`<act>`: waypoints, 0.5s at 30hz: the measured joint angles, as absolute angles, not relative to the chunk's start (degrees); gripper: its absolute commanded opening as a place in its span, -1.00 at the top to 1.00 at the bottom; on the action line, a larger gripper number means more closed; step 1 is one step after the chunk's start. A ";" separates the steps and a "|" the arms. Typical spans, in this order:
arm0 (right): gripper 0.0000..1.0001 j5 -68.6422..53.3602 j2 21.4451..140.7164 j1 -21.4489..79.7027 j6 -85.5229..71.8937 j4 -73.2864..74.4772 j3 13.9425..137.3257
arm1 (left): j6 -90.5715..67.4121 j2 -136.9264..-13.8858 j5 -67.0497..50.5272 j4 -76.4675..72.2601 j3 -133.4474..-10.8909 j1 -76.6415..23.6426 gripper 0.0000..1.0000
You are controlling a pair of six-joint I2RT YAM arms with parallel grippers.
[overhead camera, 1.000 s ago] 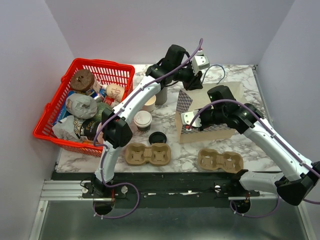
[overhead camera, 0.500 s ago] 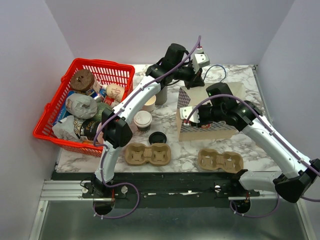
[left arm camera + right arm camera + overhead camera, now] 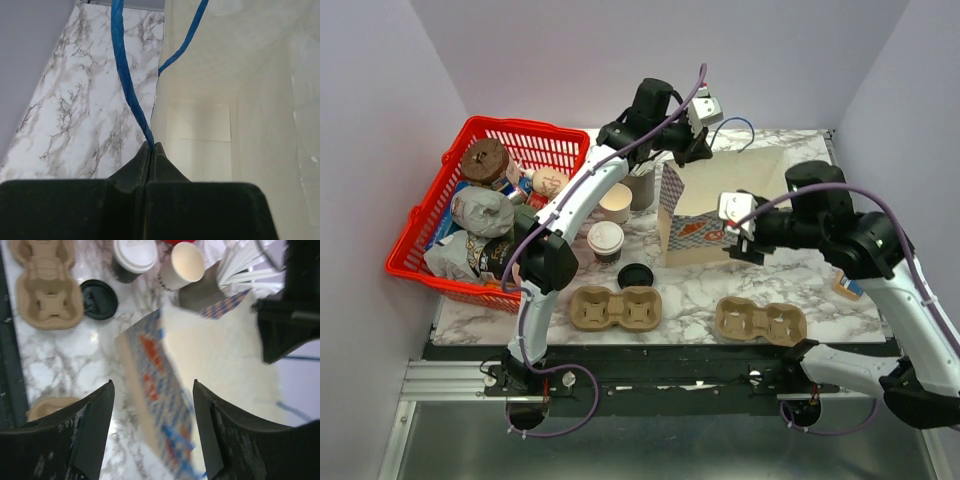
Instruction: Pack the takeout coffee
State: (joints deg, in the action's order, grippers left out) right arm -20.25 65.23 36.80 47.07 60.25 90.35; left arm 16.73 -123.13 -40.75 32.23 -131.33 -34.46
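Note:
The takeout coffee (image 3: 605,241), a dark cup with a white lid, stands on the marble table left of the paper bag (image 3: 705,212); it also shows at the top of the right wrist view (image 3: 132,255). My left gripper (image 3: 703,125) is shut on the bag's blue rope handle (image 3: 131,100) and holds it up above the bag's pale inside (image 3: 240,100). My right gripper (image 3: 738,240) is open and empty, just off the bag's front right side. In the right wrist view the blurred bag (image 3: 220,355) lies between and beyond its open jaws (image 3: 152,382).
A cream cup (image 3: 616,203) and a grey cup of straws (image 3: 640,188) stand left of the bag. A black lid (image 3: 635,275) lies near two cardboard carriers (image 3: 615,308) (image 3: 760,322) at the front edge. A full red basket (image 3: 420,240) stands at the left.
My left gripper has closed on the handle. My right gripper has drawn back to the right, out of the bag.

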 measured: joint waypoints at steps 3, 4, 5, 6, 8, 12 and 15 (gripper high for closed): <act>-0.31 -21.76 60.05 36.32 46.50 64.75 85.69 | 17.28 -122.67 -40.45 32.16 -131.33 -33.95 1.00; -0.31 -22.09 58.17 36.25 46.57 66.46 83.42 | 17.41 -122.56 -40.40 32.12 -131.33 -33.80 1.00; -0.30 -22.35 56.73 36.23 46.57 67.59 81.36 | 17.45 -122.50 -40.40 32.01 -131.33 -33.78 1.00; -0.28 -22.57 55.27 36.25 46.70 68.29 78.96 | 17.43 -122.48 -40.42 31.88 -131.33 -33.76 1.00; -0.25 -22.68 52.95 36.25 47.18 69.91 74.59 | 17.34 -122.45 -40.45 31.66 -131.33 -33.80 1.00; -0.20 -21.91 50.50 36.25 49.01 71.68 65.67 | 16.21 -122.45 -40.47 30.96 -131.31 -33.76 1.00; -0.19 -20.29 50.35 36.25 49.82 71.85 60.01 | 15.31 -122.45 -40.49 30.33 -131.11 -33.76 1.00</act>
